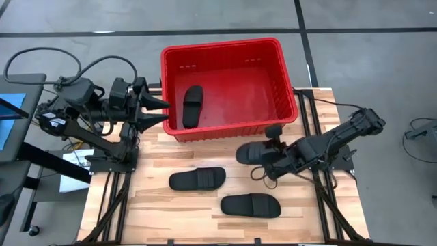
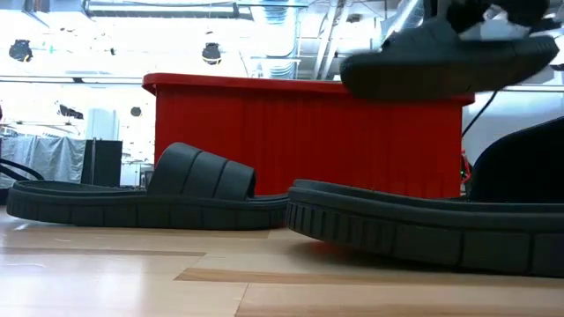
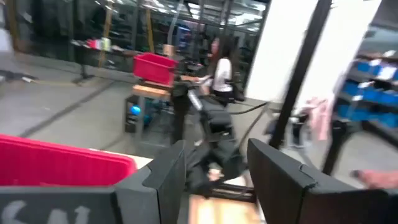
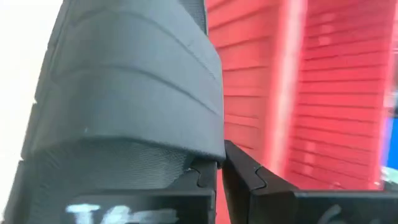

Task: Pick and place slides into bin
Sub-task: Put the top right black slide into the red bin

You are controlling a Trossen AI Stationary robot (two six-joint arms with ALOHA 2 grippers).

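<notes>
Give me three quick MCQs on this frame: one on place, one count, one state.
1. Where is the left pincer?
A. inside the bin
B. by the bin's left wall
C. over the table's front edge

2. How many slides lie on the table?
A. one
B. two
C. four

3. What is the right pincer doing?
A. holding a slide off the table
B. open over the bin
C. resting on the table

Answers:
1 B, high view shows it beside that wall.
2 B, slide and slide; another slide is binned.
3 A, low view shows the held slide raised.

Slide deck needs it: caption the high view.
Right gripper lifts a slide beside the red bin; left gripper waits open.
</notes>
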